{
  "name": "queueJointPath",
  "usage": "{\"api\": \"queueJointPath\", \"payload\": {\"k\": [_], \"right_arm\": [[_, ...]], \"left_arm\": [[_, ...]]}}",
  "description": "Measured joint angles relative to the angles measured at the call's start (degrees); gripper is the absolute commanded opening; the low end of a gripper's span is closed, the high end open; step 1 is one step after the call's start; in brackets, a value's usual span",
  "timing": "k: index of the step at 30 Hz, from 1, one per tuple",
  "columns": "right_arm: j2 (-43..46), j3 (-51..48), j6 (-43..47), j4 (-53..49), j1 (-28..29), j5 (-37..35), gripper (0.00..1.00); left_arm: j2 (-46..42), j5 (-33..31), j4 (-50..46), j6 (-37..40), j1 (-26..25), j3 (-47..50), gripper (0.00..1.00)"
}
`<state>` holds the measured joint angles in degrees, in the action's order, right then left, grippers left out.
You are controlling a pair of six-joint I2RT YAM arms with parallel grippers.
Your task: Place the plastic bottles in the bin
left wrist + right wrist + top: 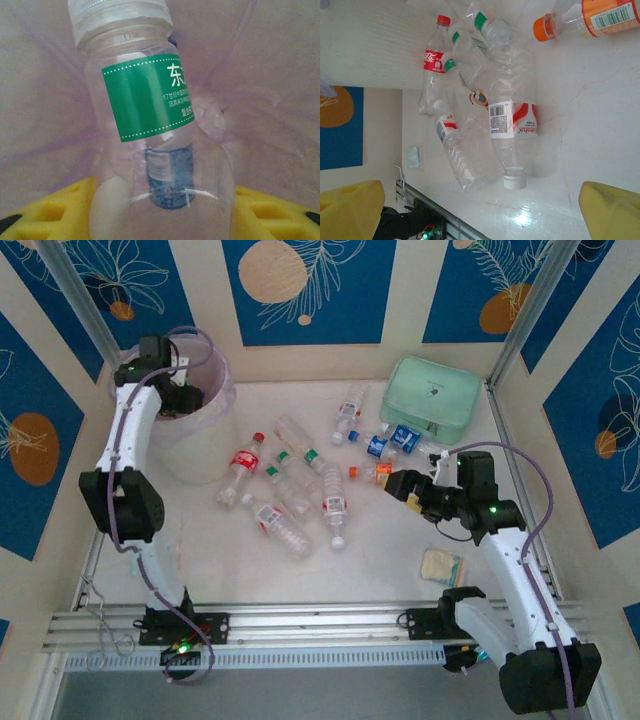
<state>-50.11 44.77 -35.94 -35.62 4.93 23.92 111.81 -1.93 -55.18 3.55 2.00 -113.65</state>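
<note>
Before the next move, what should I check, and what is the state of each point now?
1. Grip of left gripper on green-label bottle: ok.
2. That bottle is over the bin: ok.
3. Jaws of right gripper open: ok.
4. It is centred over the red-and-white-label bottle: cannot tell.
5. No loose bottles left on the table: not ok, many lie there.

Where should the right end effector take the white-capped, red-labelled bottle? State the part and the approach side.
Best the labelled middle of the white-capped bottle, from straight above, spanning its width: it lies flat, cap toward the arm bases, and the label band looks least crushed. A neighbouring bottle crowds one flank.
</note>
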Motion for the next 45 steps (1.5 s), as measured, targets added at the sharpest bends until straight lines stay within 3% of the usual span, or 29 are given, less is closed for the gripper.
{"api": "queueJointPath", "payload": {"k": [6,10,11,13,15,19,23,29,39,42,45], "right_arm": [[-0.7,0.0,0.5,-0.1,0.0,-1.7,1.00],[-0.9,0.1,0.5,-0.5,0.0,-3.6,0.98],[-1.0,0.3,0.5,-0.9,-0.1,-4.0,0.97],[-1.5,0.7,0.4,-1.4,-0.4,-4.8,0.98],[-2.0,0.9,-0.1,-1.5,-0.9,-5.6,0.98],[-3.4,1.9,-1.1,-2.8,-2.2,-6.9,0.99],[-4.2,3.7,-4.8,-4.5,-4.4,-9.6,0.99],[-5.4,4.0,-19.3,-5.6,-7.3,-19.3,0.99],[-13.3,2.3,-43.8,6.6,-9.1,-25.3,0.91],[-17.3,2.3,-48.2,10.1,-9.1,-27.7,0.89],[-21.4,2.5,-50.6,12.7,-8.5,-30.4,0.88]], "left_arm": [[4.5,2.1,3.4,0.0,0.2,4.0,0.00],[4.1,3.0,6.4,-0.1,0.2,5.6,0.14],[4.2,3.0,7.0,-0.2,0.2,5.7,0.20],[4.2,3.4,7.9,-0.7,0.2,5.9,0.58],[4.2,3.9,8.8,-1.3,0.2,6.2,0.80],[4.3,4.7,9.4,-2.7,0.2,6.3,0.97],[4.3,4.5,7.5,-3.0,0.2,4.8,1.00],[2.5,2.7,3.2,-2.7,0.2,-2.5,1.00],[-12.7,-1.6,-2.6,0.5,0.2,-8.4,1.00],[-18.2,-1.1,-3.6,1.0,-0.6,-5.8,1.00],[-27.1,0.7,-2.9,0.8,-4.2,4.4,1.00]]}}
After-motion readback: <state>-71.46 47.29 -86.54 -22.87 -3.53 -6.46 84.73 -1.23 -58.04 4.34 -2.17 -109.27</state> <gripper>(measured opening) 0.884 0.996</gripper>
